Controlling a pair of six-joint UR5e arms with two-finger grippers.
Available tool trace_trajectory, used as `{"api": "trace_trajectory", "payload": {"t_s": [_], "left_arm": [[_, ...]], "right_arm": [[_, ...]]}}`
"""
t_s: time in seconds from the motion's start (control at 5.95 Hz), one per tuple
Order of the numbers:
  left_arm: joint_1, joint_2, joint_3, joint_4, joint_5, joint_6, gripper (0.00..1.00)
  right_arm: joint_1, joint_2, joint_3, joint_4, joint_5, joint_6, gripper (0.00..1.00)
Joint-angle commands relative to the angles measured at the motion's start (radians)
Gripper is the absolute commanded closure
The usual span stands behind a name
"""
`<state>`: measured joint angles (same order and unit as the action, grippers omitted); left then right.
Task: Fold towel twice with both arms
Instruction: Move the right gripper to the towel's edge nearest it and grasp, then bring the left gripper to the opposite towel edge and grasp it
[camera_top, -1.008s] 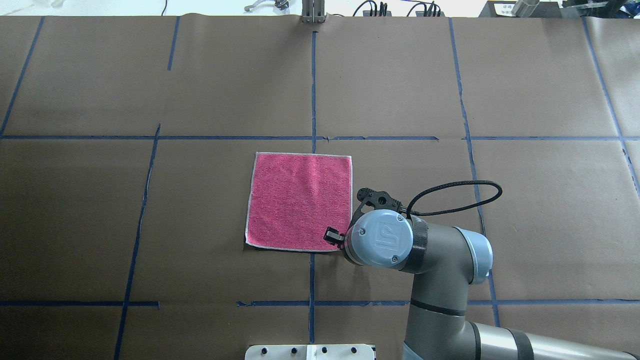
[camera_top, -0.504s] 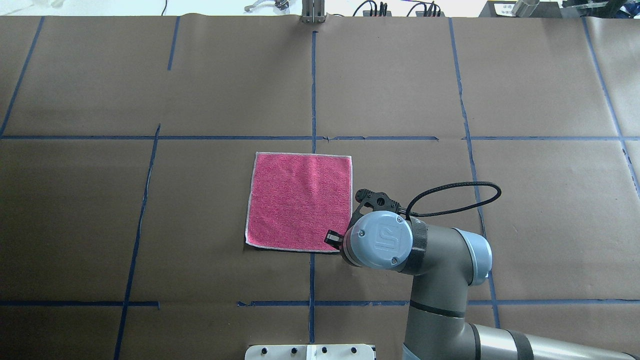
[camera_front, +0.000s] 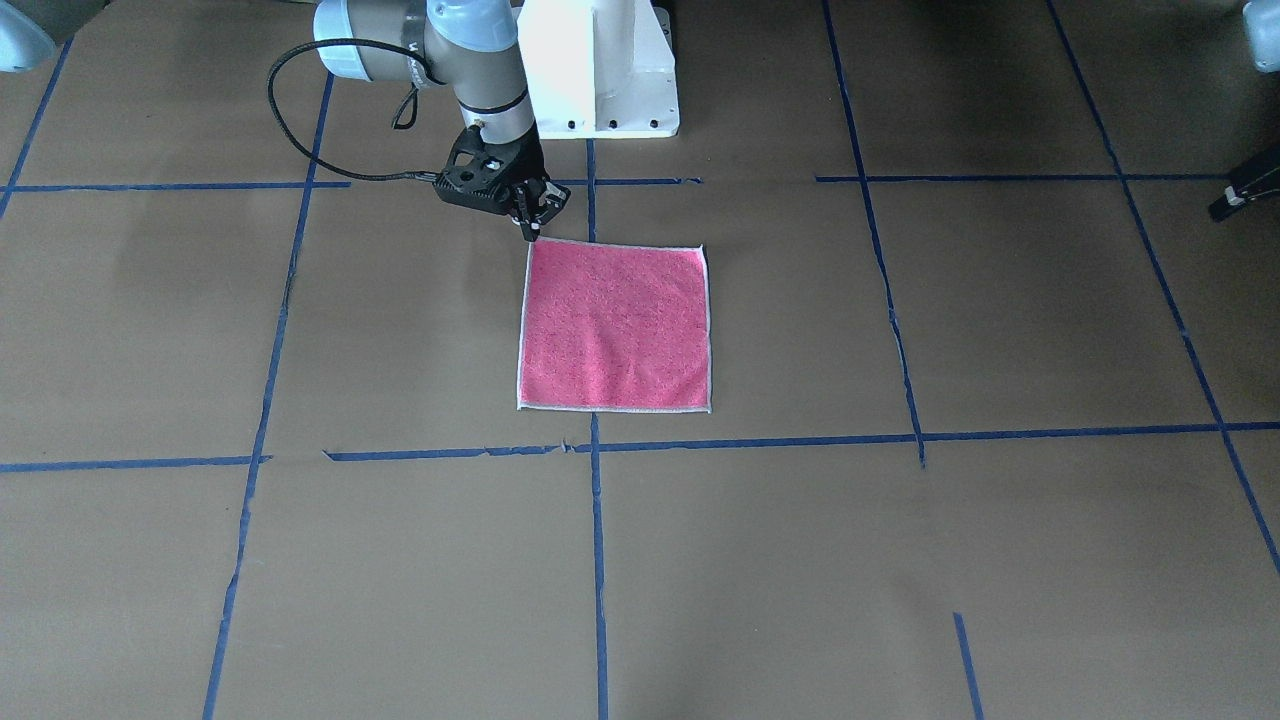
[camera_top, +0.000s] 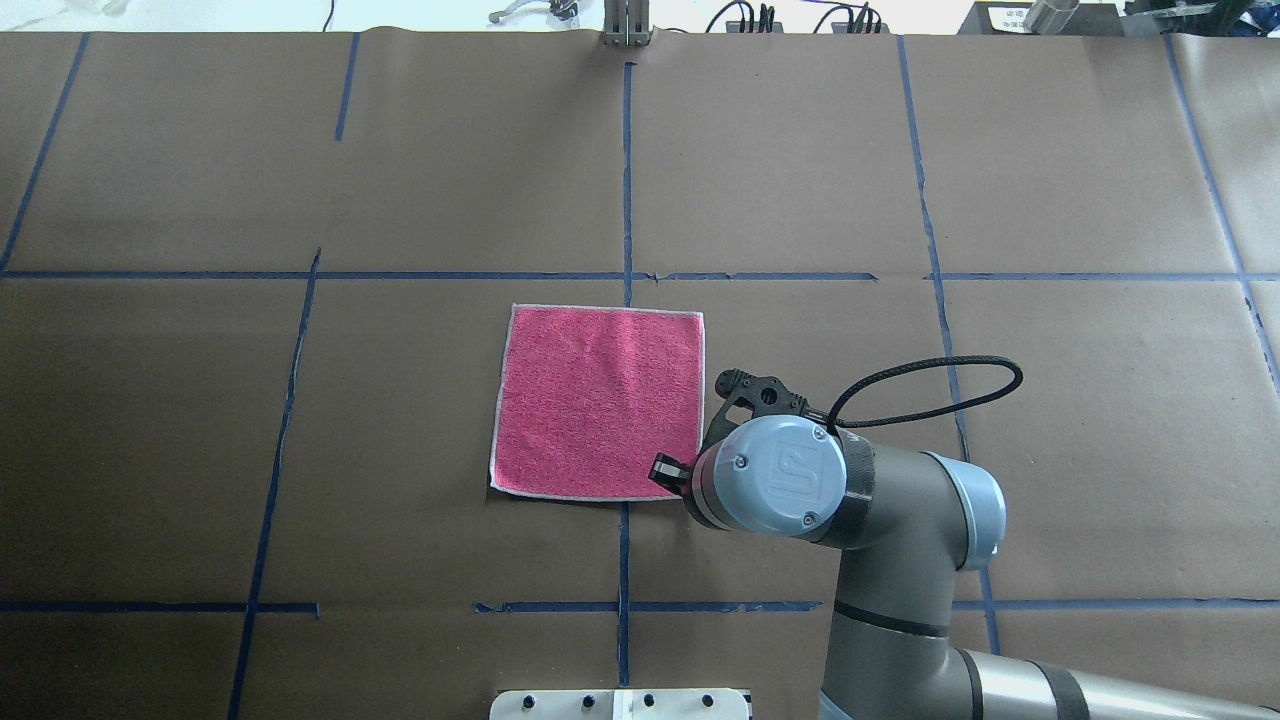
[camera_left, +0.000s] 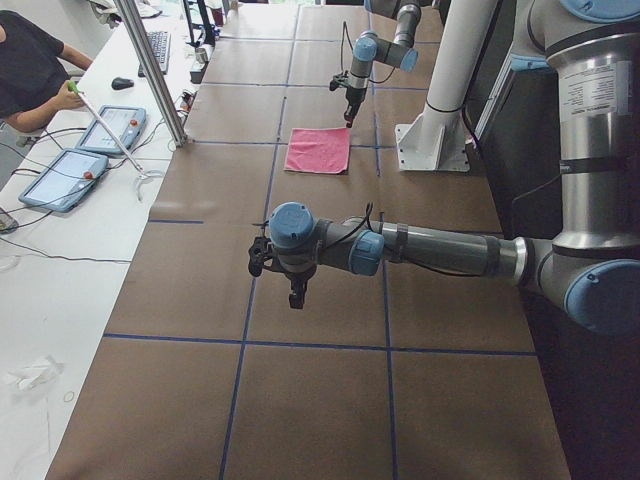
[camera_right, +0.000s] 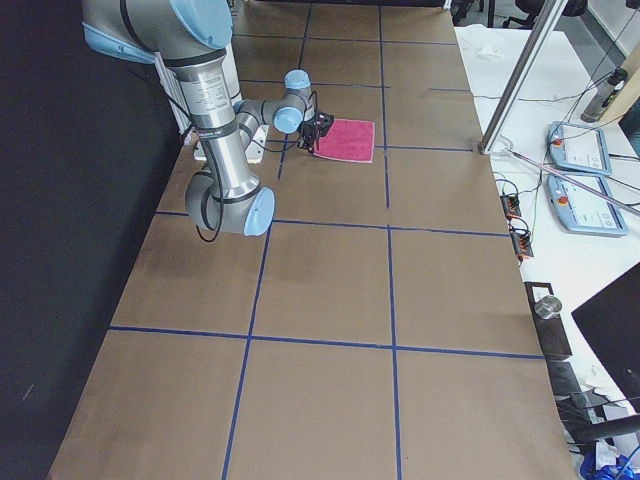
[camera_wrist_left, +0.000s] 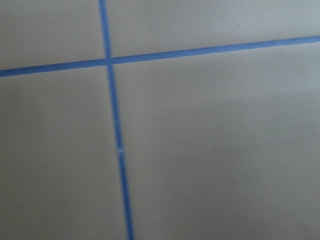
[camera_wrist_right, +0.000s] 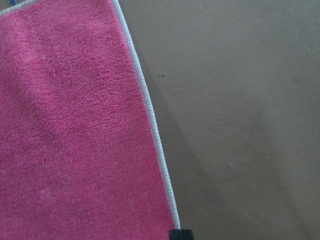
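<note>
The towel lies flat and unfolded, pink face up, at the table's middle; it also shows in the front view and fills the left of the right wrist view. My right gripper is down at the towel's corner nearest the robot's right. Its fingertips look closed together on the stitched border there, and one black fingertip shows at that edge. My left gripper hangs over bare paper far from the towel. I cannot tell if it is open or shut.
Brown paper with blue tape lines covers the table. The white pedestal stands just behind the towel. A metal post, tablets and a seated person are beyond the table's far side.
My right arm's wrist and elbow have shifted slightly to the right and its cable loop moved with them. The fingertip stays at the towel's corner. The towel has not moved.
</note>
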<state>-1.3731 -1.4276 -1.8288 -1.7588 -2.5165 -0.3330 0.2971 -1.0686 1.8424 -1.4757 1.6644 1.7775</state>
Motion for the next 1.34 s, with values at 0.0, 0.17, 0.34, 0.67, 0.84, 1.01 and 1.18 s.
{"api": "trace_trajectory", "payload": {"t_s": [0.0,0.17,0.34,0.67,0.84,1.01,1.18], "left_arm": [[0.179,-0.052,-0.023,-0.195,0.001,-0.458,0.0],[0.271,-0.135,-0.024,-0.229,0.011,-0.705,0.0],[0.373,-0.17,-0.07,-0.228,0.091,-0.857,0.0],[0.636,-0.294,-0.127,-0.219,0.337,-1.244,0.0],[0.793,-0.344,-0.125,-0.214,0.498,-1.394,0.0],[0.936,-0.413,-0.115,-0.15,0.633,-1.487,0.0],[0.98,-0.523,-0.104,0.021,0.68,-1.515,0.0]], "right_arm": [[0.004,-0.019,0.023,-0.002,0.001,-0.001,0.98],[0.005,-0.024,0.028,-0.002,0.004,-0.003,0.98],[0.005,-0.033,0.032,-0.002,0.006,-0.003,0.98],[0.007,-0.033,0.032,-0.002,0.009,-0.006,0.97],[0.007,-0.031,0.034,-0.002,0.009,-0.006,0.97],[0.007,-0.031,0.032,-0.002,0.009,-0.006,0.97],[0.007,-0.031,0.034,-0.002,0.009,-0.004,0.97]]}}
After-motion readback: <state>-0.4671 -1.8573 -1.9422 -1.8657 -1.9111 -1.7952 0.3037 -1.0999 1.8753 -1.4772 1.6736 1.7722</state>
